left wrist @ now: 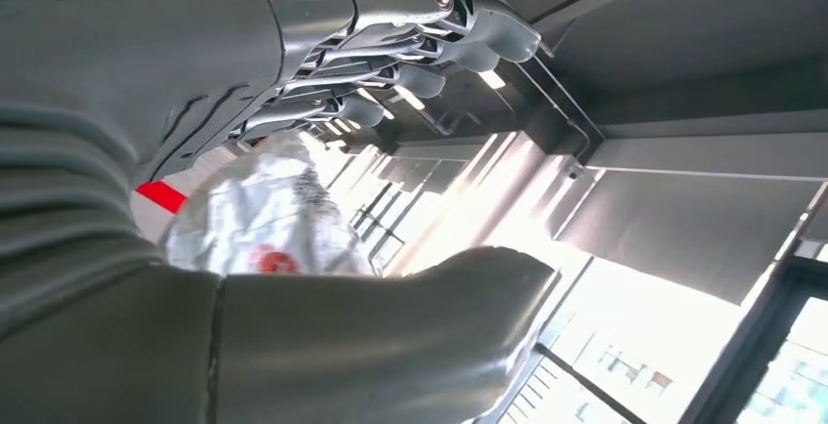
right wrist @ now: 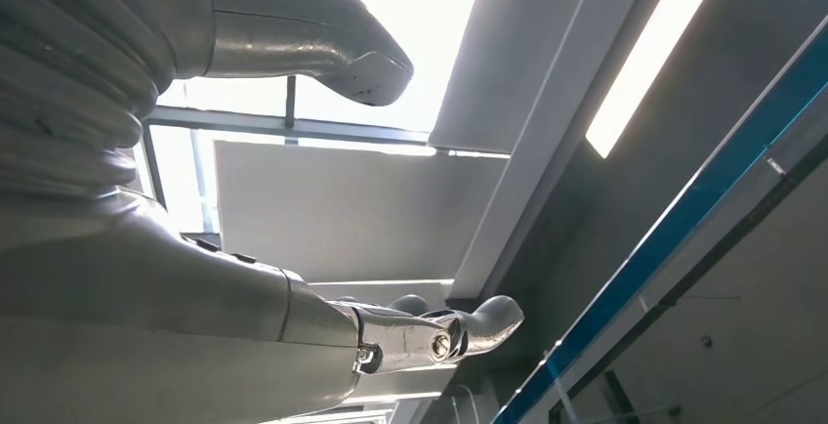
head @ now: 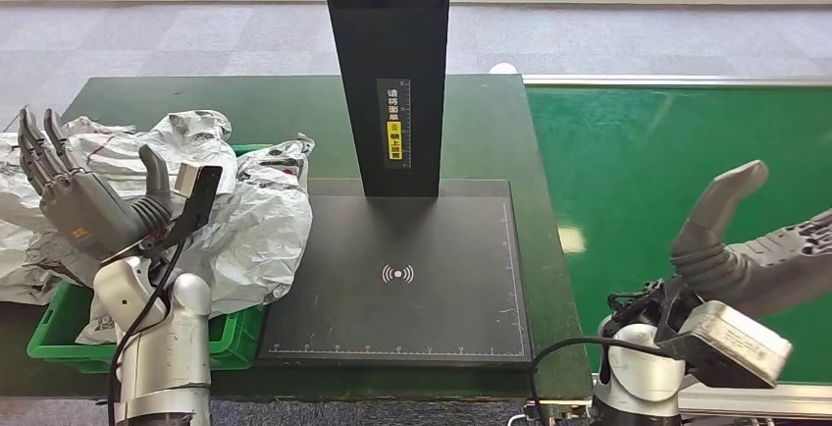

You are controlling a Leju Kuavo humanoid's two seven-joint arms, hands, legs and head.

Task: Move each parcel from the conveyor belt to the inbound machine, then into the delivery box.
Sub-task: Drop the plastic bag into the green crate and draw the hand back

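Both hands up and empty, parcels [head: 245, 220] piled in the green box [head: 235, 333].
I'm holding left hand [head: 83, 200] and right hand [head: 755, 244] with fingers spread, gripping nothing; the belt [head: 687, 181] and scanner [head: 397, 279] are sitting bare. I'm worrying the heap could spill over the box rim. Head view is showing the tabletop [head: 294, 112]; wrist views are looking at ceiling.

1. Inbound machine [head: 396, 279] sat at the table's [head: 285, 102] near edge, its post at the platform's rear.
2. Delivery box [head: 59, 333], at the table's left near corner, held parcels [head: 250, 220].
3. Conveyor belt [head: 677, 151] ran right of the table.
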